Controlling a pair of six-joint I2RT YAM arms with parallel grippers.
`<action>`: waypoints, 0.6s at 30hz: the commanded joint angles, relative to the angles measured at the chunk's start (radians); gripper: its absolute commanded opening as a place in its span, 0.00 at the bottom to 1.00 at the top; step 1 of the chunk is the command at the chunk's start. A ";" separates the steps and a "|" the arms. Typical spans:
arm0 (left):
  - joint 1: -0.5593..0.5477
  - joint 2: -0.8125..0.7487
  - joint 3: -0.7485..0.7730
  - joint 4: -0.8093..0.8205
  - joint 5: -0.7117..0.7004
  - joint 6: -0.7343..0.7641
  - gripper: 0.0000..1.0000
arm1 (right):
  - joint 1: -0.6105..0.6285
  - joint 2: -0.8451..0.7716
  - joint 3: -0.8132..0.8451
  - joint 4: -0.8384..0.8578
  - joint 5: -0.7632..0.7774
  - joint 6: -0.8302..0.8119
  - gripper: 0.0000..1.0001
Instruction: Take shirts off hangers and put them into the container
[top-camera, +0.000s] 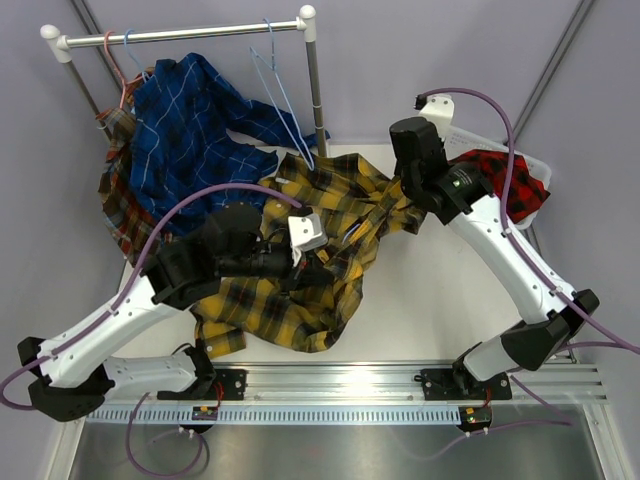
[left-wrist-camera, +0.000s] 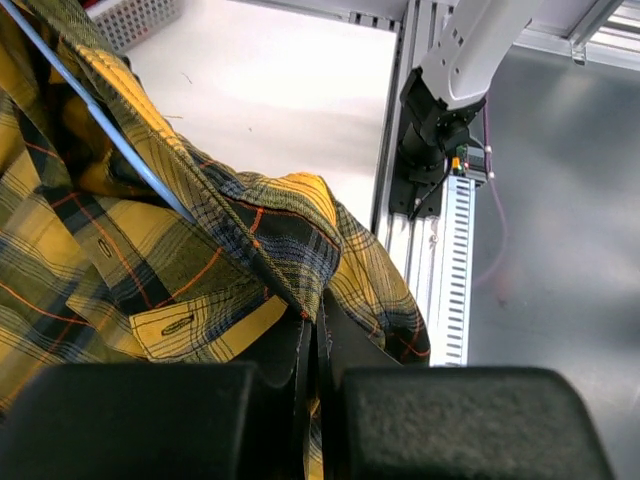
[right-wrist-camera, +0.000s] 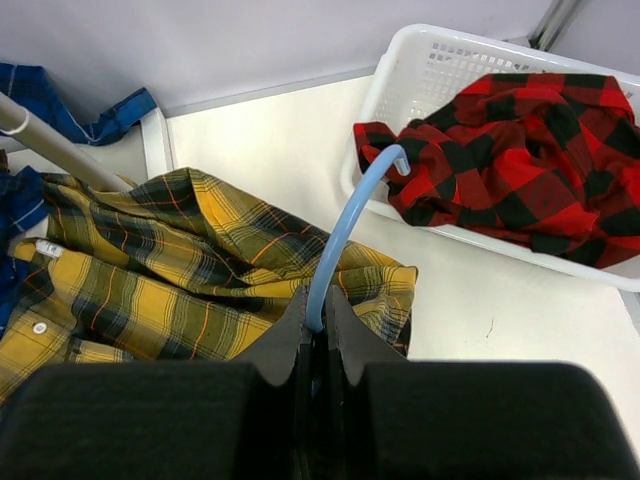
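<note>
Left pincer (left-wrist-camera: 312, 318) clamped tight on a fold of the yellow-and-black shirt (left-wrist-camera: 120, 250), heaped on the table (left-wrist-camera: 280, 80). Right pincer (right-wrist-camera: 318, 312) pinched closed round the hook of a light blue hanger (right-wrist-camera: 345, 215), just above that shirt. Red-and-black shirt (right-wrist-camera: 500, 140) lying in the white container (right-wrist-camera: 430, 60), far right.

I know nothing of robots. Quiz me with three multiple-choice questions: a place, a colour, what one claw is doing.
1. Where is the red-and-black shirt? A on a chair; B in the white basket; C in a drawer.
2. What colour is the hanger in the right gripper? A pink; B green; C light blue.
3. What is the left gripper doing? A shut on the yellow shirt; B open in the air; C gripping the basket.
Answers: B: it lies heaped in the basket. C: a light blue hook rises from the shut gripper. A: it pinches yellow plaid.
</note>
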 joint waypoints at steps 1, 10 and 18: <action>-0.022 0.012 0.015 -0.007 0.023 -0.023 0.00 | -0.029 0.013 0.044 0.036 0.110 0.010 0.00; -0.023 0.084 -0.090 -0.007 -0.106 -0.054 0.25 | -0.029 -0.159 -0.063 0.184 -0.070 0.016 0.00; -0.023 0.003 -0.076 -0.007 -0.189 -0.184 0.92 | -0.018 -0.299 -0.247 0.317 -0.154 0.005 0.00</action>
